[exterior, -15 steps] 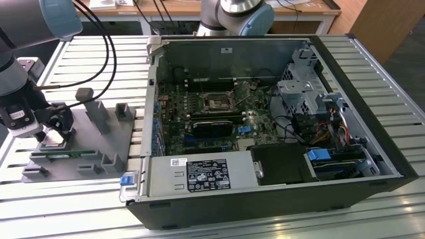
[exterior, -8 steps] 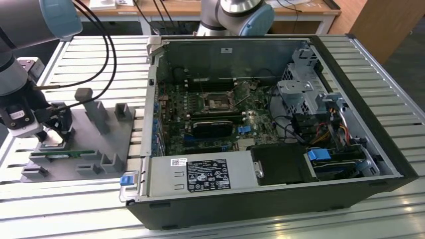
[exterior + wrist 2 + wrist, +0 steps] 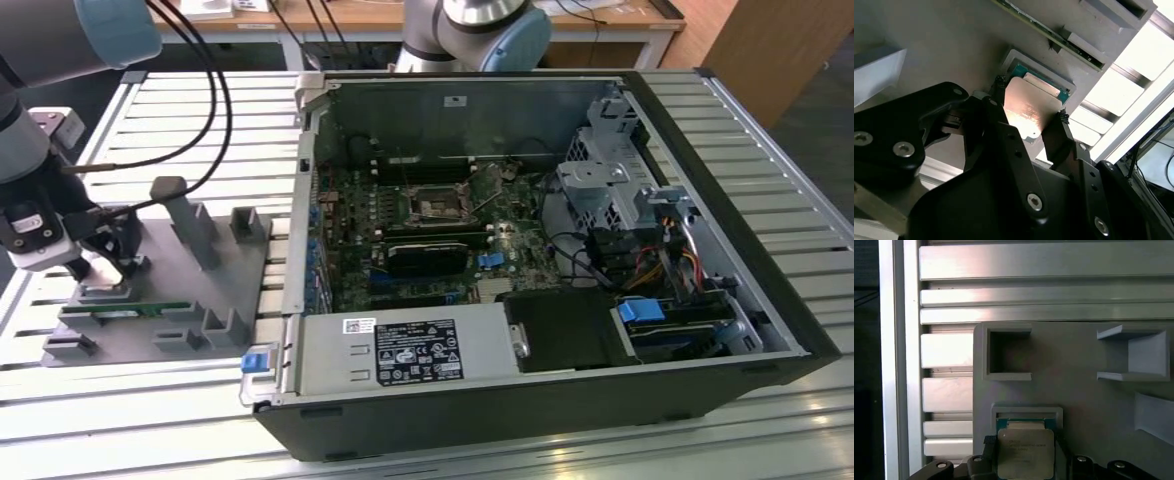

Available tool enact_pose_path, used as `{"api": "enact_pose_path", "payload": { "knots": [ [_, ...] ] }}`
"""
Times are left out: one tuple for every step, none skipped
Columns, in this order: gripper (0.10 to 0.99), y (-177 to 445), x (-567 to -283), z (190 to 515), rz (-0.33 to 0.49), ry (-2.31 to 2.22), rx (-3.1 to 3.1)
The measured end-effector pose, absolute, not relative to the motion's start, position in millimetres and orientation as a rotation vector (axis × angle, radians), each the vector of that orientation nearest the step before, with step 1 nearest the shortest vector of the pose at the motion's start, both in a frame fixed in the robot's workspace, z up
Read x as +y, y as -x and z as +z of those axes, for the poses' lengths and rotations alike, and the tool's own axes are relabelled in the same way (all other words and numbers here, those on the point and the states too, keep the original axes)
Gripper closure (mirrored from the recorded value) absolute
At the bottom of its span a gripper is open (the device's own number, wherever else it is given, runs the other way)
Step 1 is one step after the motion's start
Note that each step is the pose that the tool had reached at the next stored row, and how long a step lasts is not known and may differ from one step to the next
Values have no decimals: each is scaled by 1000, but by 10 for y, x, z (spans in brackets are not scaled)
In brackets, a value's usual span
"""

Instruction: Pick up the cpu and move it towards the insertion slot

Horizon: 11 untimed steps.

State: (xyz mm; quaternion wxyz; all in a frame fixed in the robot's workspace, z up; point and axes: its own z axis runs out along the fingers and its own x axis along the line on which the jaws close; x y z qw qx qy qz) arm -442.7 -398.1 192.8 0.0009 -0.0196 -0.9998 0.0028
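The cpu (image 3: 1031,111), a flat square chip with a silvery top, sits between my gripper's (image 3: 1029,102) black fingers (image 3: 996,95), which press on two opposite edges. It is level just above a green-rimmed square pocket (image 3: 1066,92) of the grey fixture. In the first wrist view the cpu (image 3: 1026,454) covers part of that pocket (image 3: 1026,422). In the exterior view my gripper (image 3: 100,275) is low over the fixture, at the exterior view's left. The insertion slot (image 3: 438,203), a shiny square socket with a dark centre, lies on the motherboard inside the open computer case, far to the exterior view's right of the gripper.
The grey fixture plate (image 3: 174,290) carries upright posts (image 3: 187,225) and a long green circuit strip (image 3: 127,310). The case wall (image 3: 310,200) stands between fixture and motherboard. A black block (image 3: 434,255) sits near the socket. Cables (image 3: 200,90) hang over the slatted table (image 3: 187,110).
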Motion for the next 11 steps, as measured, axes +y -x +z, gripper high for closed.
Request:
{"api": "enact_pose_path", "payload": {
  "knots": [
    [545,4427,-3981,1948,9,61,-3139],
    [545,4427,-3981,1971,9,61,-3139],
    [545,4427,-3981,1995,9,61,-3139],
    [545,4427,-3981,2017,9,61,-3139],
    [545,4427,-3981,2038,9,61,-3139],
    [545,4427,-3981,2058,9,61,-3139],
    [545,4427,-3981,2082,9,61,-3139],
    [545,4426,-3981,2101,9,61,-3139],
    [545,4426,-3981,2115,9,61,-3139],
    [545,4426,-3981,2127,9,61,-3139],
    [545,4426,-3981,2137,9,61,-3139]
  ]
}}
